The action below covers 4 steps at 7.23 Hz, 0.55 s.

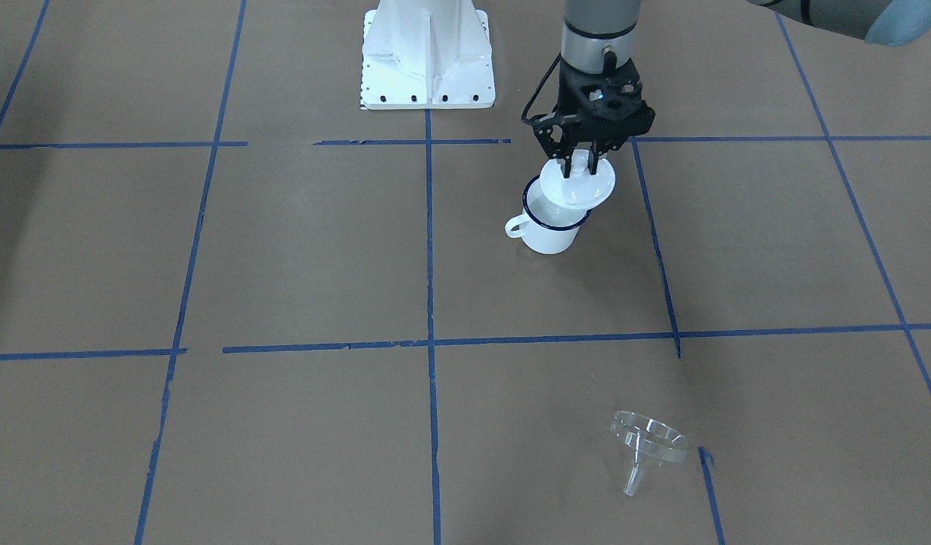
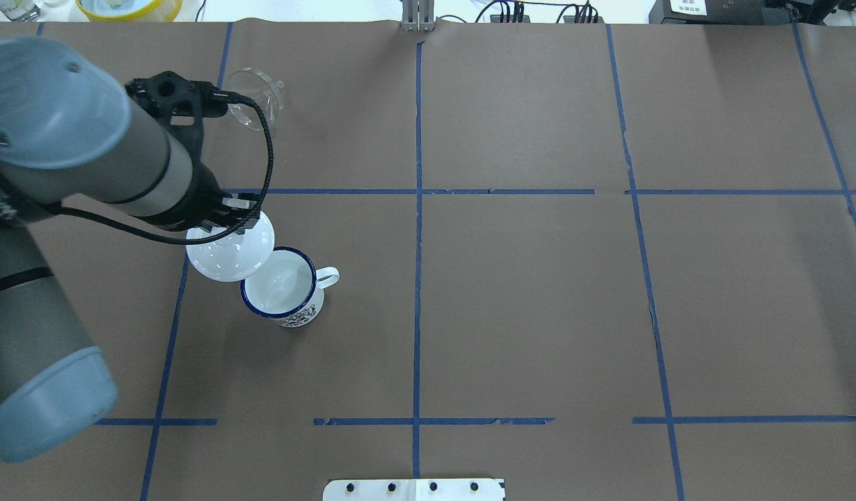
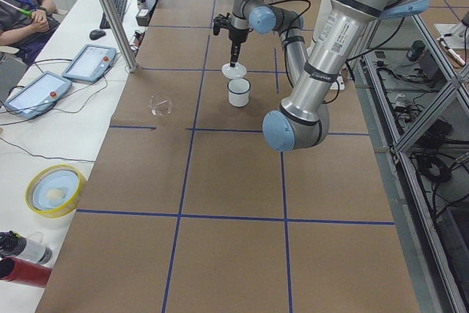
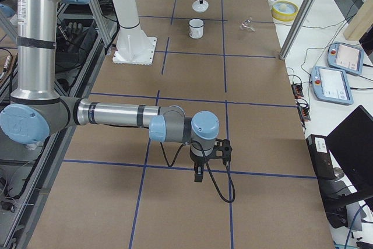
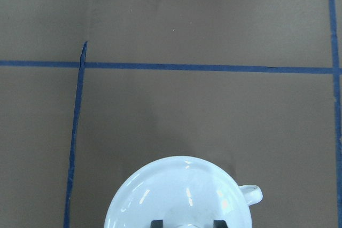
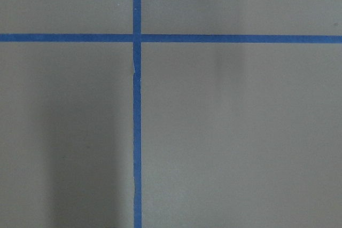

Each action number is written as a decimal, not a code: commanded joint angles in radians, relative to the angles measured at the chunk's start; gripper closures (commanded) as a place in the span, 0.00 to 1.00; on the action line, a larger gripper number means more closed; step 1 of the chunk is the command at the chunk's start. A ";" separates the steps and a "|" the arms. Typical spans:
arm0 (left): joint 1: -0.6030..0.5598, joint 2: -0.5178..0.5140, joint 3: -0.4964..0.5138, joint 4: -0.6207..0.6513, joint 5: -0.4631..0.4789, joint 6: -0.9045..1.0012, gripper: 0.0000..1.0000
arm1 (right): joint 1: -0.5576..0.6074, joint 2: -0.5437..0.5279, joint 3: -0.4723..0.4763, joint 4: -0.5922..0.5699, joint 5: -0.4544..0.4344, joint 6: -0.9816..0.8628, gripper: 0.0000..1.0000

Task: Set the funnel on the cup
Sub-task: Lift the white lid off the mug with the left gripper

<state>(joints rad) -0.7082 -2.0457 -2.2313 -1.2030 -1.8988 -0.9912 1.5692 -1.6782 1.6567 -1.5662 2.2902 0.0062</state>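
The lid (image 1: 596, 193) is gripped by its knob in left pincer (image 1: 577, 168), partly over cup (image 1: 550, 231). The funnel (image 1: 650, 440) lies tipped on tabletop (image 1: 284, 265), well beyond cup, away from robot, spout outward; left arm is judged nearer. Right pincer (image 4: 199, 174) is empty; whether it is open or closed cannot be told.

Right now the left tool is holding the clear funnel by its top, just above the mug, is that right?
Not quite. The left tool is holding the white lid by its knob, just above the mug, not the funnel. The funnel lies untouched on the table, well away from the mug. The exterior front-facing view shows it.
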 commanded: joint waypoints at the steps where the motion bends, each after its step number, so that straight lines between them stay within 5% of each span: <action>1: -0.056 0.227 -0.071 -0.183 -0.088 0.109 1.00 | 0.000 0.000 0.000 0.000 0.000 0.000 0.00; 3: -0.054 0.428 0.013 -0.516 -0.102 0.095 1.00 | 0.000 0.000 -0.002 0.000 0.000 0.000 0.00; 4: -0.039 0.435 0.104 -0.580 -0.100 0.060 1.00 | 0.000 0.000 -0.002 0.000 0.000 0.000 0.00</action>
<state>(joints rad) -0.7575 -1.6592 -2.2154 -1.6577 -1.9963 -0.9034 1.5693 -1.6782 1.6554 -1.5662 2.2902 0.0061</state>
